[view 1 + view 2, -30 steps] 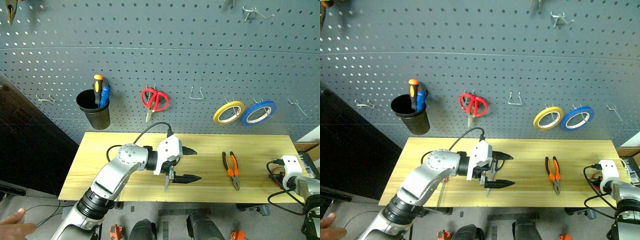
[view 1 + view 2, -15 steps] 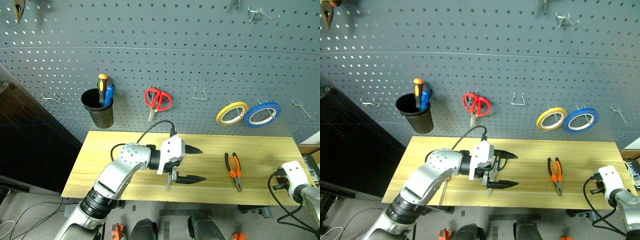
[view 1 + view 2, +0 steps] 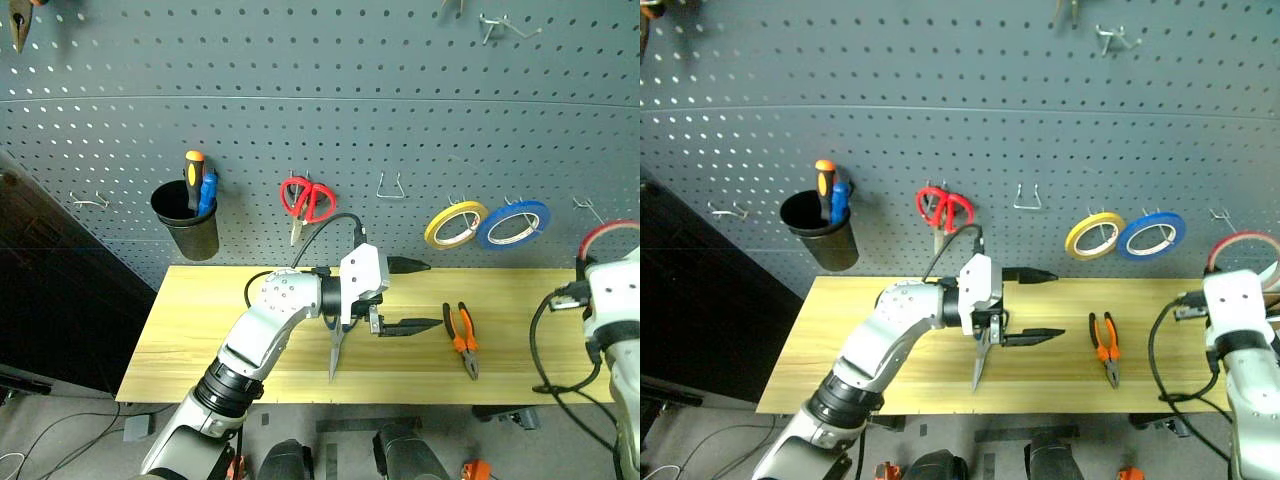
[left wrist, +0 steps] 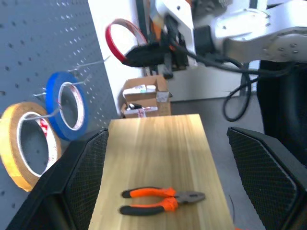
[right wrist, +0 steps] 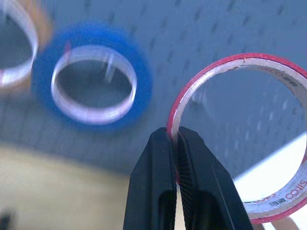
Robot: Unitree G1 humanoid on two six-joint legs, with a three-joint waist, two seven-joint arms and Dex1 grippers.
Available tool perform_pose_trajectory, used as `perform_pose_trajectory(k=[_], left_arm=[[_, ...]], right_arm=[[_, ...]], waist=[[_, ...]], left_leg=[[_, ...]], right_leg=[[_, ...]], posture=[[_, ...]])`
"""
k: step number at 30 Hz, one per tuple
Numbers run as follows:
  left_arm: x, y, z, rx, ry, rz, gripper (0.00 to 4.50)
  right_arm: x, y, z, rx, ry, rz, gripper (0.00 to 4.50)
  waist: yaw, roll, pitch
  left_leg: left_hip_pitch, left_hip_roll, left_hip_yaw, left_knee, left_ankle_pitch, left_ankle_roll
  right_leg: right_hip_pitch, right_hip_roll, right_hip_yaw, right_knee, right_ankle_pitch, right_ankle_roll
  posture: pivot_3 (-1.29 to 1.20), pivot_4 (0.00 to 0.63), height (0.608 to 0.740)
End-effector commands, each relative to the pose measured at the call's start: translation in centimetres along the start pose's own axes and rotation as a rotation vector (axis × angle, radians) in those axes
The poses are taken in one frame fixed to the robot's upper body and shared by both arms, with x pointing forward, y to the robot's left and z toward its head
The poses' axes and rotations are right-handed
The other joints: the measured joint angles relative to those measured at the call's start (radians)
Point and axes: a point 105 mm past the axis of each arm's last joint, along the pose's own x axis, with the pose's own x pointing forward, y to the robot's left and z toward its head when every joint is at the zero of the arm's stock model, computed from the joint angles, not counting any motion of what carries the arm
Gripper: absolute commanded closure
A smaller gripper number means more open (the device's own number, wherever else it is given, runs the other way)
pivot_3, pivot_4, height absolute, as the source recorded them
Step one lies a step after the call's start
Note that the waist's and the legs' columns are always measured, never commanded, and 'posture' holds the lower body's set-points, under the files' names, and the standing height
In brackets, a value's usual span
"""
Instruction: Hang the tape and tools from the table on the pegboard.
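Right gripper (image 5: 175,139), pinched shut on the thin red tape ring (image 5: 240,139) by its wall, may let it twist off-hook at the dark grey pegboard (image 3: 300,80); left gripper (image 3: 415,295) gapes wide, scissors (image 3: 337,350) lying on the table beneath it.

Grey floor (image 3: 70,430), cardboard boxes (image 4: 144,98)

1. I read the table (image 3: 250,350) as pale wood, smooth, matt, faint grain.
2. Pegboard (image 3: 300,120): dark grey painted sheet, perforated, slight sheen.
3. Red tape (image 5: 240,139): thin glossy film, whitish inner face.
4. Pliers (image 3: 462,338): orange-and-black rubbery grips, dull steel jaws.
5. Right gripper (image 5: 176,143) fingers: black matt plastic, ribbed pads.
6. Left gripper (image 3: 408,295): black textured fingers, glossy white shell.
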Motion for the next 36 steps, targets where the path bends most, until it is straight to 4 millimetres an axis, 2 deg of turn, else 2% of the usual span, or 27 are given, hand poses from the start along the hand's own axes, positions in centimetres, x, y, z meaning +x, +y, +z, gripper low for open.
perform_pose_trajectory(k=[1, 7, 12, 19, 24, 26, 29, 31, 34, 36], left_arm=[[0.7, 0.4, 1.7, 0.053, -0.062, 0.021, 0.28], [1.3, -0.2, 1.8, 0.048, -0.079, 0.018, 0.28], [1.3, -0.4, 1.7, 0.051, -0.074, 0.017, 0.28], [0.2, 0.7, 0.6, 0.044, -0.031, 0.081, 0.28], [-1.4, 1.4, -1.1, 0.061, 0.054, 0.108, 0.28], [-3.1, 1.7, -3.1, 0.085, 0.157, 0.103, 0.28], [-5.6, 1.8, -5.9, 0.126, 0.309, 0.061, 0.28], [-6.7, 2.0, -6.6, 0.13, 0.343, 0.05, 0.28], [-8.1, 1.8, -7.3, 0.151, 0.392, 0.015, 0.28], [-8.5, 1.8, -7.6, 0.164, 0.407, 0.002, 0.28]], right_arm=[[1.5, -2.2, -0.3, 0.075, -0.015, -0.016, 4.49], [5.5, -5.2, -2.8, 0.252, 0.021, -0.036, 4.49], [7.5, -5.2, -3.8, 0.441, 0.029, 0.006, 4.49], [6.9, -3.0, -3.6, 0.441, 0.015, 0.066, 2.33], [4.0, 0.1, -5.6, 0.384, 0.166, 0.114, 0.67], [1.7, 3.2, -7.3, 0.345, 0.317, 0.188, 0.03], [-0.9, 6.9, -8.3, 0.295, 0.458, 0.235, 0.03], [-1.6, 8.8, -8.1, 0.291, 0.497, 0.255, 0.03], [-2.3, 12.7, -8.0, 0.409, 0.593, 0.331, 0.03], [-2.2, 13.8, -8.2, 0.428, 0.633, 0.338, 0.03]], waist=[[-0.001, 0.0, 0.0], [-0.014, 0.0, 0.0], [-0.017, 0.001, 0.0], [-0.015, 0.001, 0.0], [-0.01, 0.001, -0.001], [-0.01, 0.001, -0.001], [-0.018, 0.002, -0.001], [-0.021, 0.002, -0.001], [-0.023, 0.002, -0.001], [-0.02, 0.001, -0.002]], left_leg=[[-0.001, 0.0, 0.0, 0.0, 0.0, 0.0], [0.0, 0.0, 0.003, 0.0, -0.002, 0.003], [0.002, 0.002, 0.003, 0.0, -0.002, 0.004], [0.001, 0.002, 0.003, 0.0, 0.0, 0.001], [0.001, 0.002, 0.001, 0.0, 0.0, 0.0], [0.0, 0.002, 0.001, 0.0, 0.0, 0.0], [0.001, 0.002, -0.001, -0.001, 0.001, -0.001], [0.0, 0.002, 0.002, -0.001, 0.001, -0.001], [-0.003, 0.002, 0.003, 0.001, 0.001, -0.001], [-0.005, 0.002, 0.002, 0.001, 0.001, -0.001]], right_leg=[[0.0, 0.0, 0.0, 0.0, 0.0, 0.0], [0.0, -0.001, 0.002, 0.0, 0.0, 0.0], [0.0, -0.001, 0.002, 0.001, 0.0, 0.0], [0.0, -0.004, 0.001, 0.001, 0.0, 0.0], [0.0, -0.005, 0.001, 0.002, 0.0, 0.0], [0.0, -0.006, 0.001, 0.002, 0.0, 0.0], [-0.001, -0.006, 0.001, 0.002, 0.0, 0.0], [-0.004, -0.005, 0.001, 0.004, 0.0, 0.0], [-0.007, -0.006, 0.0, 0.005, 0.0, 0.0], [-0.01, -0.007, -0.001, 0.006, 0.0, -0.001]], posture=[[-0.1, 0.194, 0.74], [-0.1, 0.194, 0.74], [-0.09, 0.187, 0.74], [-0.08, 0.184, 0.74], [-0.08, 0.187, 0.74], [-0.09, 0.189, 0.74], [-0.09, 0.192, 0.74], [-0.1, 0.194, 0.74], [-0.1, 0.193, 0.74], [-0.09, 0.193, 0.74]])
